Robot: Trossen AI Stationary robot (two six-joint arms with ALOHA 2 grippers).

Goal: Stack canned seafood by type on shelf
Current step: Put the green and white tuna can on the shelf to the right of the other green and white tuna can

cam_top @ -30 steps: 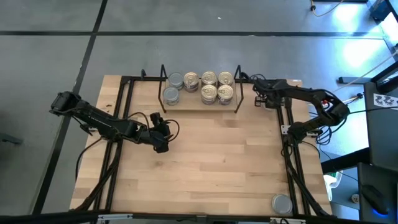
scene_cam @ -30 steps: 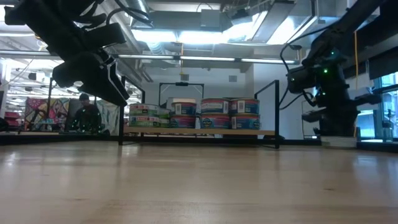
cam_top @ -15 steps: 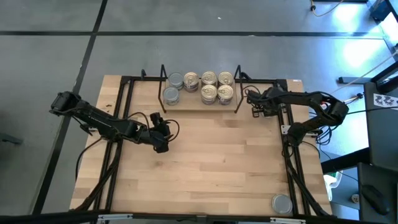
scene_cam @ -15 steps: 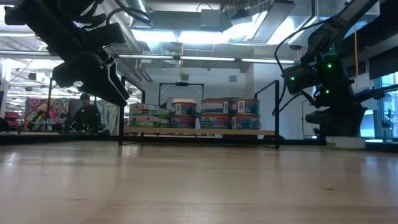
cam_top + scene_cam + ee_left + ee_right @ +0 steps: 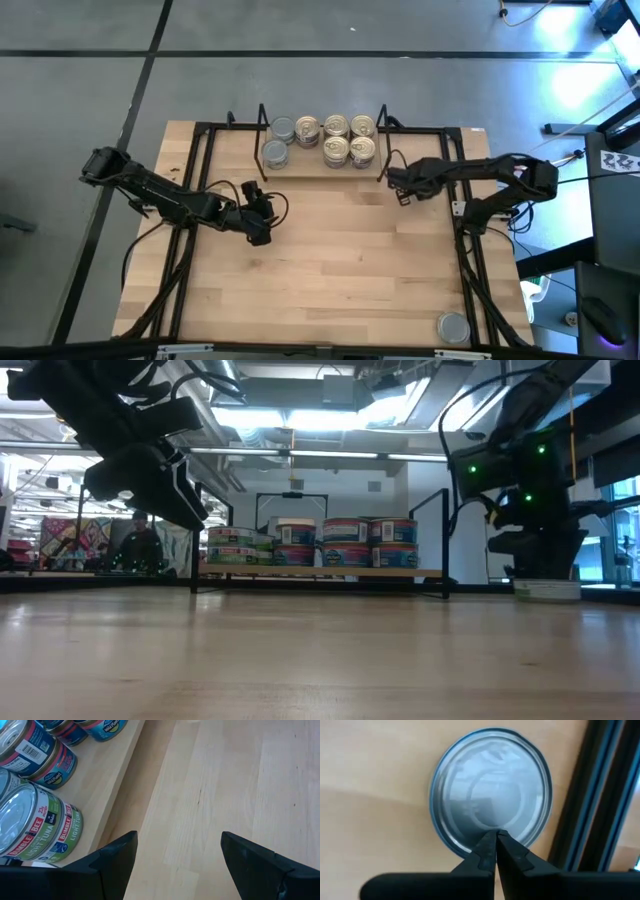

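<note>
Left fingers (image 5: 175, 865) spread wide, right fingers (image 5: 494, 851) pinched together (nothing held), above smooth round silver tin (image 5: 490, 790).

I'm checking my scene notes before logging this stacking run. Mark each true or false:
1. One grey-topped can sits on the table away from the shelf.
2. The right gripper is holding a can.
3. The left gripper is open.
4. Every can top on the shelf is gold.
1. True. A lone grey-topped can sits near the table's front right corner, far from the shelf.
2. False. The right gripper is shut on nothing, near the shelf's right end frame.
3. True. The left gripper has its fingers spread apart.
4. False. Beside the gold-topped cans, grey-topped cans stand at the shelf's left end.
</note>
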